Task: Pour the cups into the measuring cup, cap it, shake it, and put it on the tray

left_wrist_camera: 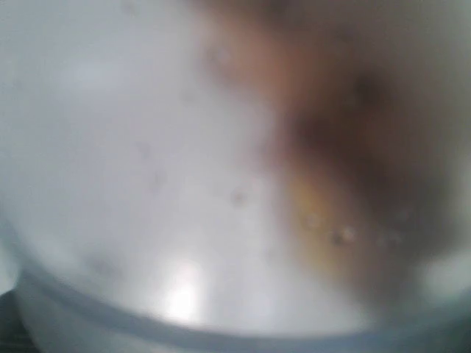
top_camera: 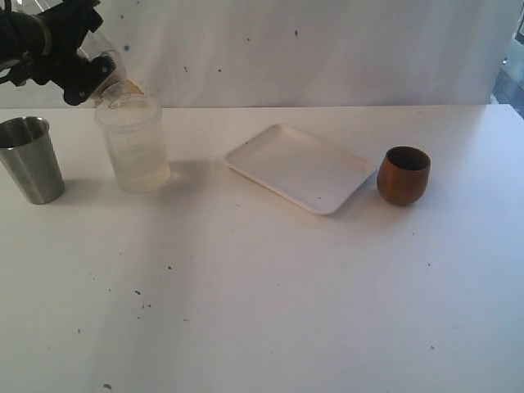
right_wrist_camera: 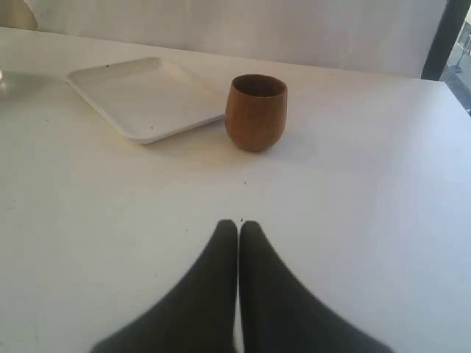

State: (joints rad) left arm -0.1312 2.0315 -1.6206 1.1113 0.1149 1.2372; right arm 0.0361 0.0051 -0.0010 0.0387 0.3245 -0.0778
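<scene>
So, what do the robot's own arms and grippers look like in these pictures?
The left arm is black, with a thin dull-gold ring around one round segment. The left gripper is black and blocky. The right gripper has two matte black fingers, broad at the base and curving in to narrow rounded tips. A black cable shows on the left arm, but no markings show. The right arm itself is out of view.

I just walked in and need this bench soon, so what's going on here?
The left gripper holds a clear tumbler tipped over the frosted plastic tub, apparently pouring into it. The steel tumbler stands beside the tub, untouched. The white tray has nothing on it, and the wooden cup stands upright next to it. The right gripper is shut and empty, pointed toward the wooden cup.
</scene>
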